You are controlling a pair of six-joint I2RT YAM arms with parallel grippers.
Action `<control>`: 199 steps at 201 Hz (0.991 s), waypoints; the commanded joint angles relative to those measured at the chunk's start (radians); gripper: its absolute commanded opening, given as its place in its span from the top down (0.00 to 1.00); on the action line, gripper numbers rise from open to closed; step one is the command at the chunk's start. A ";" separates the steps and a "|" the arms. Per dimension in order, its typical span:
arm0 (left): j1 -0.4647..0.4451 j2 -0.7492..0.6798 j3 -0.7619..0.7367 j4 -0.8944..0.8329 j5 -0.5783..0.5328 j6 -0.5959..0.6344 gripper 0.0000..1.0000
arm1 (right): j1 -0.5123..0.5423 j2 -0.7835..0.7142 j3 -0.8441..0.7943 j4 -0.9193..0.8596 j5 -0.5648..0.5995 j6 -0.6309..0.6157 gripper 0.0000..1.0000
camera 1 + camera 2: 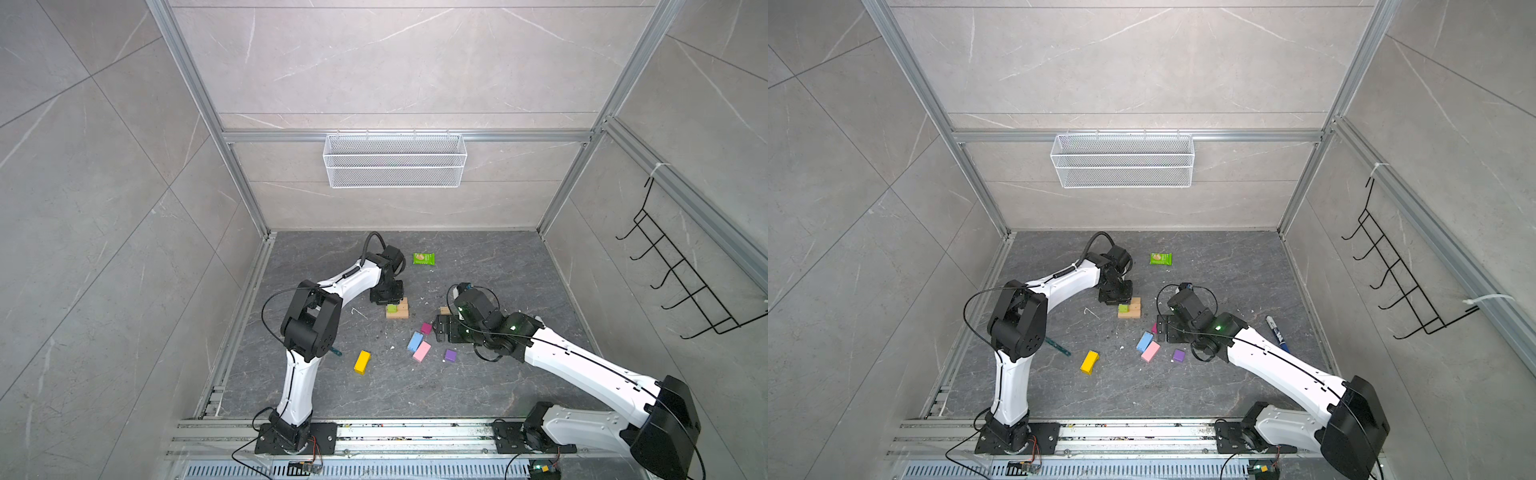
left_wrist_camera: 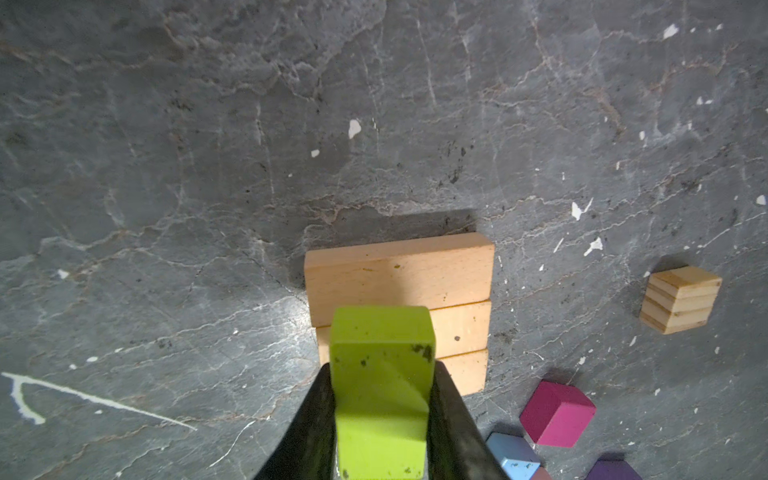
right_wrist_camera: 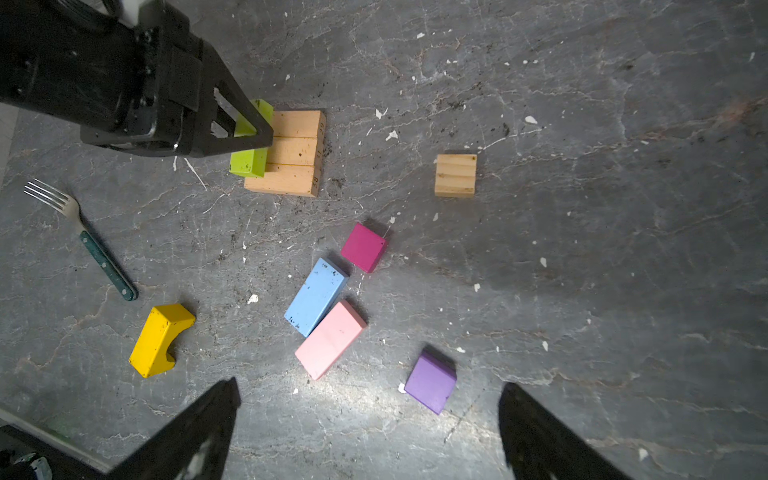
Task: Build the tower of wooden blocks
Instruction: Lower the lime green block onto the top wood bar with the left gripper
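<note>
One seemingly light, rigid lime block (image 2: 382, 332) was pinched across flat faces by the left gripper (image 2: 382, 370), nine o'clock of the bars (image 2: 399, 274); the right gripper (image 3: 369, 385) was splayed empty.

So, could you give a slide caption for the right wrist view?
Left gripper shut on the lime block at the tan bars; open right gripper above loose coloured blocks.

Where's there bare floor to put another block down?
Widest bare patch: between the yellow block and the front rail. Also beyond the green snack packet, toward the back wall. Crowded: light blue block, pink block, magenta cube, purple cube bunched mid-floor near the tan bars.
</note>
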 commanded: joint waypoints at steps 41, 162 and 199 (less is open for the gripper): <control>-0.003 0.024 0.030 0.012 0.015 -0.019 1.00 | 0.002 -0.022 -0.017 -0.004 0.000 0.015 0.01; -0.006 0.033 0.017 0.014 0.010 -0.032 0.87 | 0.002 -0.027 -0.024 -0.005 -0.002 0.021 0.01; -0.009 0.038 0.017 0.009 0.011 -0.035 0.78 | 0.002 -0.025 -0.025 -0.004 -0.004 0.024 0.01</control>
